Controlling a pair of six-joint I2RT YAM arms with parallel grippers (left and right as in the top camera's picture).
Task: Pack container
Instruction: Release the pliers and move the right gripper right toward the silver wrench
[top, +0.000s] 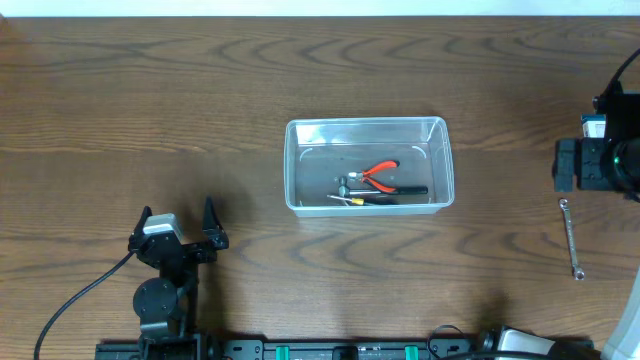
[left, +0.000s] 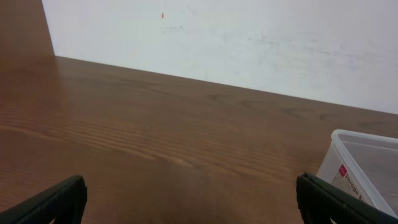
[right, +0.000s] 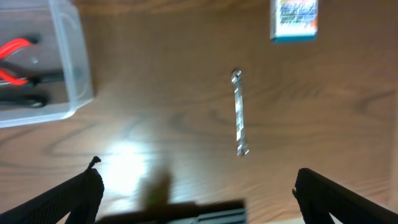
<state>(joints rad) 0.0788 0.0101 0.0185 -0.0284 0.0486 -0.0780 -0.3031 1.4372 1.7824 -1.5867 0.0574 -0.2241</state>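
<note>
Soft, even light is cast from above over the table (top: 120, 90) in the overhead view, and the grain is rendered sharp. In the right wrist view the container (right: 71, 59) and wrench (right: 240, 112) are smeared by blur; a pale glare patch is caught on the wood, a dark shadow beside it.

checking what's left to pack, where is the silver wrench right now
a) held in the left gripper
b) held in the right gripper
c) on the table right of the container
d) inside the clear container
c: the wrench lies flat on the wooden table, apart from the clear container and to its right, and the right gripper is open with nothing between its fingers.
</note>
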